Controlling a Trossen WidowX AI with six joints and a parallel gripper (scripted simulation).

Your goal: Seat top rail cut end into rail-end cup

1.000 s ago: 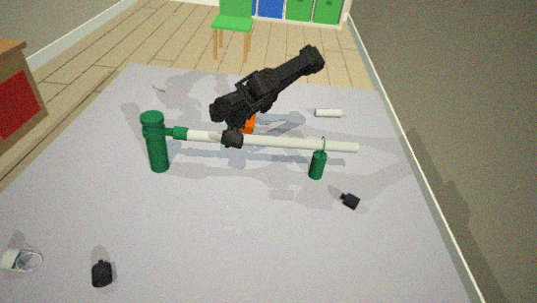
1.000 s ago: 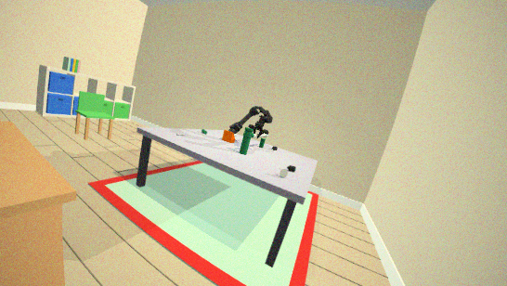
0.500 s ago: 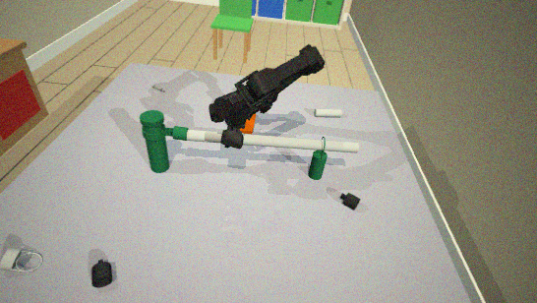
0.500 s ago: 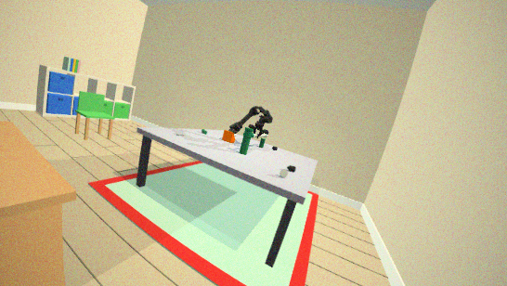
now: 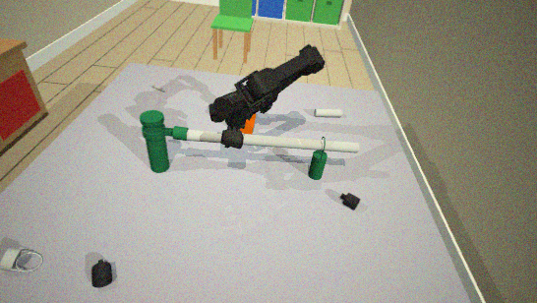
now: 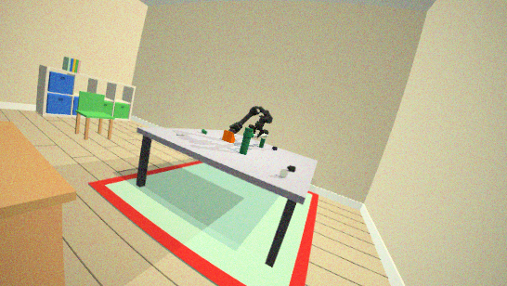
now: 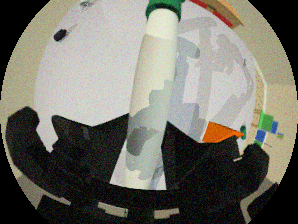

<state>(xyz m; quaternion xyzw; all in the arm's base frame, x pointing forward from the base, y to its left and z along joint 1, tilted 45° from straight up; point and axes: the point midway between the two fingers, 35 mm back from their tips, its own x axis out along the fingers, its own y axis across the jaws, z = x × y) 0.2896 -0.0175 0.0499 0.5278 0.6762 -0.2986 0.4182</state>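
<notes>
The big green post (image 5: 157, 152) (image 6: 244, 145) stands upright at the left in the top view. The green rail-end cup (image 5: 180, 133) (image 7: 165, 6) sticks out from the band near the post's cap. The white rail (image 5: 295, 143) (image 7: 155, 65) runs level above the table; its left end meets the cup's mouth and is hidden inside it. How deep it sits cannot be told. Its other part passes through the wire loop on the short green post (image 5: 317, 166) (image 6: 262, 143). My gripper (image 5: 232, 139) (image 7: 147, 119) is shut on the rail, between the cup and the loop, nearer the cup.
An orange block (image 5: 250, 124) (image 6: 228, 136) (image 7: 219, 133) stands behind the rail at the arm's base. A short white tube (image 5: 328, 113) lies behind the rail at the right. Black fittings (image 5: 350, 201) (image 5: 101, 273) and a pale cap with a ring (image 5: 11, 259) lie on the near side.
</notes>
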